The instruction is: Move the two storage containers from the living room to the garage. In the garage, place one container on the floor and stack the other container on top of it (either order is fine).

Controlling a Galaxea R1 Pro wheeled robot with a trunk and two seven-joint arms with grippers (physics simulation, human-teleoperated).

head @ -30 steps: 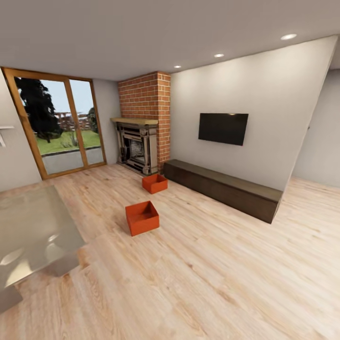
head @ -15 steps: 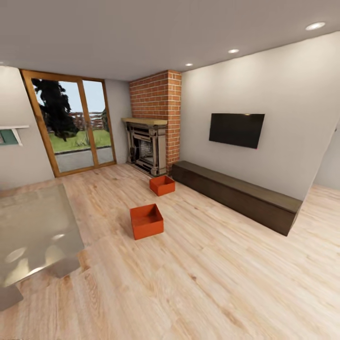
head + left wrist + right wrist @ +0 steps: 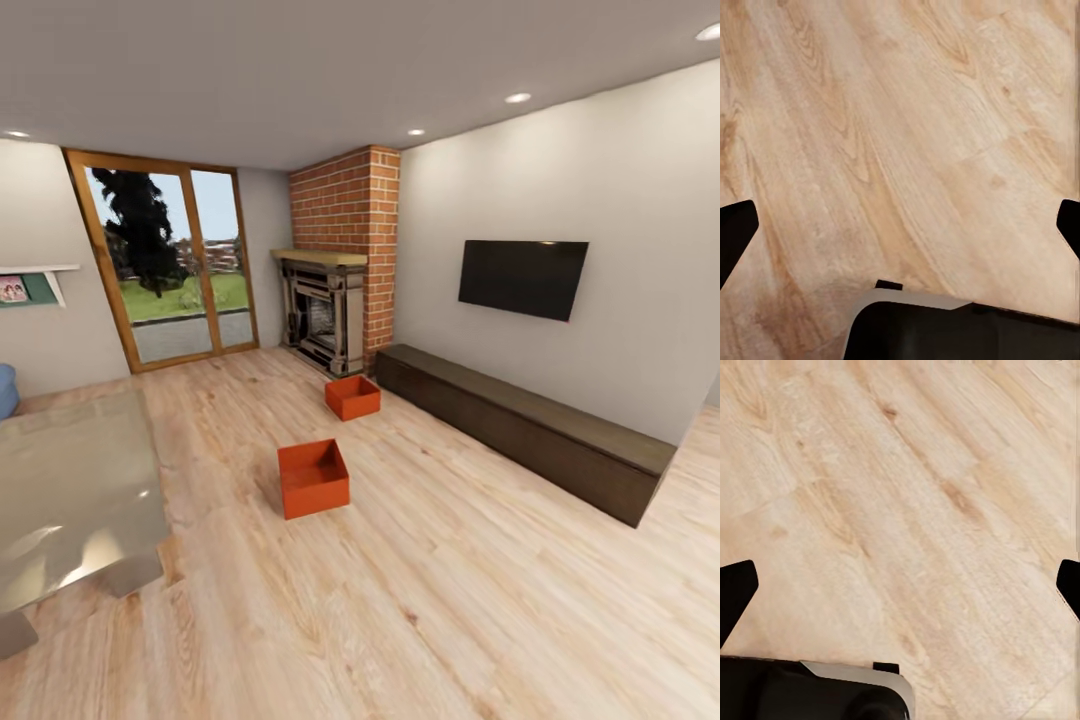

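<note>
The approach step is in hand: the 2 storage containers sit on the living room's plank floor (image 3: 480, 610), the nearer container (image 3: 314, 478) mid-room, the farther container (image 3: 352, 396) just before the fireplace (image 3: 322, 312). Left gripper (image 3: 898, 225) and right gripper (image 3: 898, 585) hang spread wide, empty. Next, I judge, calls for driving closer to the nearer one

Two storage containers (image 3: 314, 478) (image 3: 352, 396) (one bench (image 3: 530, 426))

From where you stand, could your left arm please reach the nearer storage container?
Probably not yet. The nearer storage container sits well out on the wood floor, apart from the robot, and the left gripper hangs open over bare planks. Nothing blocks the way; drive closer first.
</note>
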